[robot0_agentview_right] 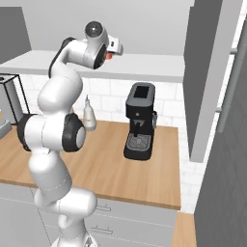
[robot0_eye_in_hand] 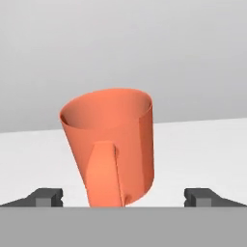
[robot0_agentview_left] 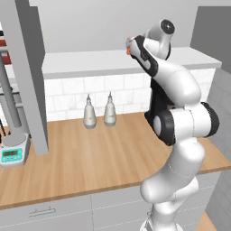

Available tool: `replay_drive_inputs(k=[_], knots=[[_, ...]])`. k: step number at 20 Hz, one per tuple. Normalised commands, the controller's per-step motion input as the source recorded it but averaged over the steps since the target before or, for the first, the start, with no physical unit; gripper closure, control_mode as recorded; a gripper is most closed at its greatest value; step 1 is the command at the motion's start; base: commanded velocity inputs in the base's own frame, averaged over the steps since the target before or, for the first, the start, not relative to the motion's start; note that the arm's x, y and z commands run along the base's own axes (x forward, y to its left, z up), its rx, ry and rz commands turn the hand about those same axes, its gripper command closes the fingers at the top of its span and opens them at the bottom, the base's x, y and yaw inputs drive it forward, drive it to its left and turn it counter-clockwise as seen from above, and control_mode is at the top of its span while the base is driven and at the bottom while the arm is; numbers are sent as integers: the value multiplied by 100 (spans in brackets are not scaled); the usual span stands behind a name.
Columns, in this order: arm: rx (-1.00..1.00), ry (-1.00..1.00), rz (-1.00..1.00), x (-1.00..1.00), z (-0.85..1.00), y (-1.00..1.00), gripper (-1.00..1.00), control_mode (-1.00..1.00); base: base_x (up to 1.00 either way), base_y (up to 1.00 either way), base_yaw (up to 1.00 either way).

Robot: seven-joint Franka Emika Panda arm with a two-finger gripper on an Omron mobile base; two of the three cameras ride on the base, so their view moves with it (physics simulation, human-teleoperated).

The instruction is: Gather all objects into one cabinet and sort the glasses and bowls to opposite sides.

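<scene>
**Gripper wide open at an orange cup on the cabinet shelf**

In the hand view an orange cup [robot0_eye_in_hand: 113,144] stands on the white shelf floor [robot0_eye_in_hand: 202,149] of the cabinet, in front of the pale grey back wall [robot0_eye_in_hand: 144,48]. It appears tilted in this view, mouth up, with a flat handle-like strip running down the side that faces the camera. The gripper [robot0_eye_in_hand: 123,197] has its jaws spread fully apart: one dark fingertip [robot0_eye_in_hand: 46,197] sits to one side of the cup's base and the other well out on the opposite side, neither touching it. The cup lies between them, not grasped.

From the left base view the arm reaches up to the shelf [robot0_agentview_left: 90,61] above the worktop, and a sliver of orange [robot0_agentview_left: 128,52] shows at the hand. The right base view shows the same orange spot [robot0_agentview_right: 110,54] by the hand at the shelf's front edge.

Below, on the wooden worktop [robot0_agentview_left: 90,162], two whitish bottles with pointed spouts stand side by side against the tiled wall. A black coffee machine [robot0_agentview_right: 140,120] sits toward the worktop's right end, and a small scale [robot0_agentview_left: 13,153] rests near its left edge.
</scene>
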Motion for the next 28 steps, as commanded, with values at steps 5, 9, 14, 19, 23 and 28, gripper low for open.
replay_drive_inputs(k=[5,9,14,19,23,28], knots=[[-4,0,0,29,-26,0,-100,-100,0,0,0],[0,0,0,31,-5,0,-100,-100,0,0,0],[0,0,0,16,0,3,-100,-100,0,0,0],[0,1,0,0,0,10,-100,-100,0,0,0],[0,0,0,0,0,0,-100,-100,0,0,0],[0,0,0,0,0,0,100,-100,0,0,0]])
